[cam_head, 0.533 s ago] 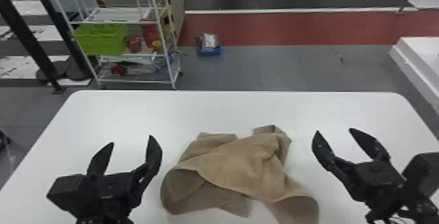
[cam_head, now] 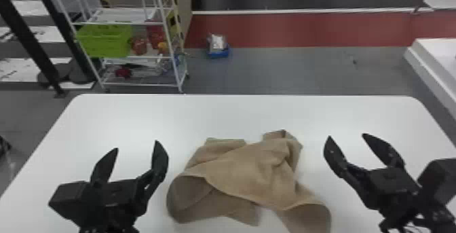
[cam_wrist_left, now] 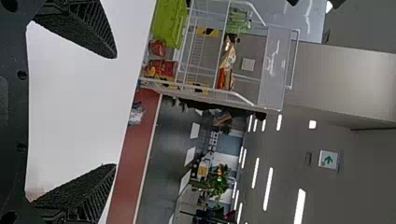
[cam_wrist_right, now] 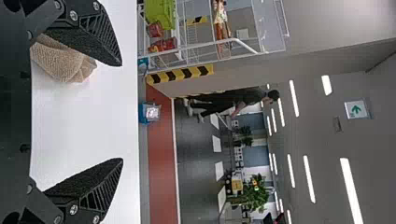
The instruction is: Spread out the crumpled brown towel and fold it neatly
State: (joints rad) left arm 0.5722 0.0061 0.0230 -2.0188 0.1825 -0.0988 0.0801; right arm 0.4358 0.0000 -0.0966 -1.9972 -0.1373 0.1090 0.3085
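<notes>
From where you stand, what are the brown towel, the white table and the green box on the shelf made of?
The towel looks like soft, dull cotton terry, because it's creased and bumpy. The table seems hard and smooth, maybe laminate or plastic, with a faint shine. The green box is probably plastic: it's one bright colour and keeps its shape.

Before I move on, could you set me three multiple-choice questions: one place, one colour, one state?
1. Where is the towel?
A) on the rack
B) on the table, between the left tool and right tool
C) in the crate

2. What colour is the crate on the rack?
A) blue
B) white
C) green

3. How are the tools?
A) both open
B) both shut
C) one shut

1 B: a tool hovers on either side.
2 C: its sides are bright green.
3 A: each tool's tips stand well apart.
</notes>
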